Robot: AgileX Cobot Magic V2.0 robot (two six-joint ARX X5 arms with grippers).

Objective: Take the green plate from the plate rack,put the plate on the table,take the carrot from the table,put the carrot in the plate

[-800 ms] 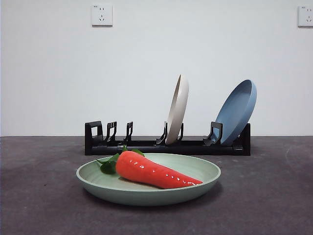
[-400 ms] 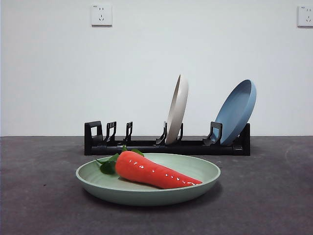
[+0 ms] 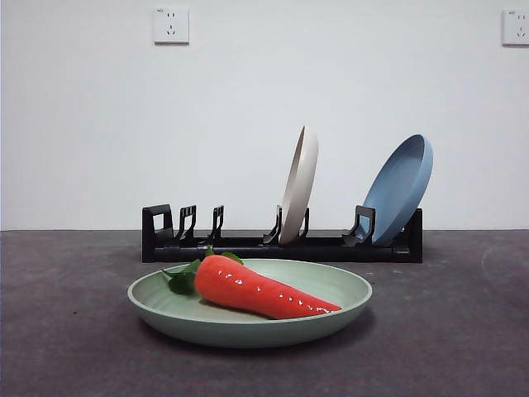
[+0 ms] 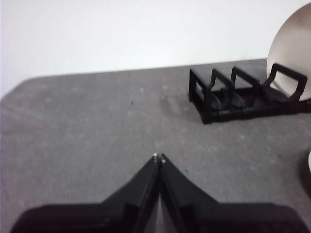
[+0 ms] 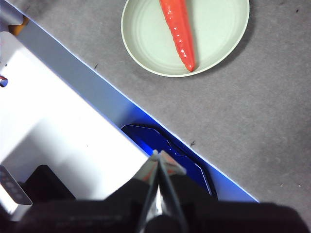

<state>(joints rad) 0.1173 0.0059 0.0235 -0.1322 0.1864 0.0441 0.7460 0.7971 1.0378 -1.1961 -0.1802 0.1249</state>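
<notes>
The green plate [image 3: 248, 318] lies flat on the table [image 3: 66, 331] in front of the plate rack [image 3: 281, 246]. The carrot [image 3: 260, 289] lies inside the plate, leaves to the left. The right wrist view shows the plate [image 5: 214, 39] and carrot [image 5: 180, 29] from above, well away from my right gripper [image 5: 159, 156], which is shut and empty beyond the table's edge. My left gripper [image 4: 159, 158] is shut and empty above bare table, apart from the rack's empty end [image 4: 228, 94]. No arm shows in the front view.
A cream-white plate [image 3: 299, 184] and a blue plate [image 3: 401, 188] stand upright in the rack. The table's edge [image 5: 121, 102] runs diagonally in the right wrist view, with a white surface [image 5: 53, 126] and a blue object [image 5: 170, 150] below my right gripper.
</notes>
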